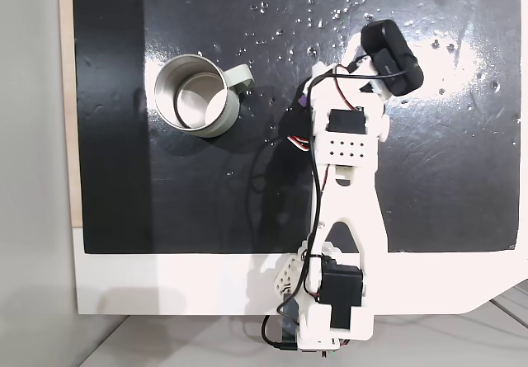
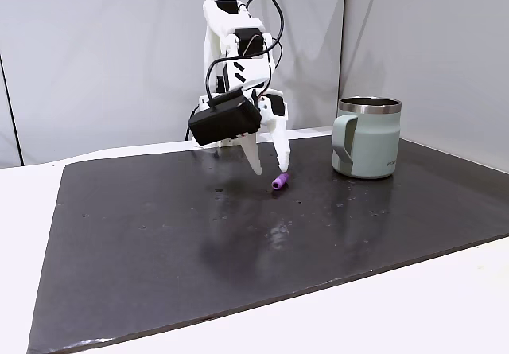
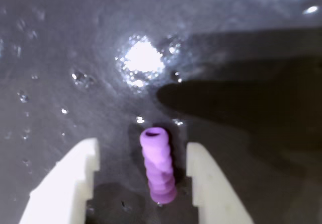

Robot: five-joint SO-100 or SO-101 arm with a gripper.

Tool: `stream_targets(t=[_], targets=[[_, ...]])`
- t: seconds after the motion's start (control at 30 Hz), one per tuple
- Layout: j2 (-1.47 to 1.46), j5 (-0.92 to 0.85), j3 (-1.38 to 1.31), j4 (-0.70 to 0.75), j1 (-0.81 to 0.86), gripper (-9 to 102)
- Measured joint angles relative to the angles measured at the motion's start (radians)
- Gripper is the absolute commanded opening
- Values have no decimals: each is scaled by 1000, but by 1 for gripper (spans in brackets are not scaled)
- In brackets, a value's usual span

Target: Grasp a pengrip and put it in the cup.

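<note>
The lilac ribbed pengrip (image 3: pixel 158 166) lies on the black mat between my two white fingers, nearer the right one in the wrist view. My gripper (image 3: pixel 143 146) is open and straddles it without touching. In a fixed view from the side, the gripper (image 2: pixel 271 171) points down with its tips just above the mat and the pengrip (image 2: pixel 279 182) at their foot. A sliver of the pengrip (image 1: pixel 304 101) peeks out beside the arm in a fixed view from above. The silver cup (image 2: pixel 367 138) with a grey-green handle stands upright to the right; from above the cup (image 1: pixel 198 95) is left of the arm.
The black mat (image 1: pixel 462 185) covers the white table (image 1: pixel 181 284), with shiny droplets and glare spots. A black wrist camera (image 1: pixel 394 58) sticks out from the arm. Grey walls stand behind the table in the side view.
</note>
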Motion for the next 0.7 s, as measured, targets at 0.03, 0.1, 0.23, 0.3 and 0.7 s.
stream_targets(t=[0.03,0.1,0.23,0.3,0.7], targets=[[-12,0,0,-5,-8,23],[-46,0,-14,-6,-18,23],[-87,0,-25,-6,-37,23],[-109,0,-29,-6,-48,23],[-149,-37,-64,-6,-80,9]])
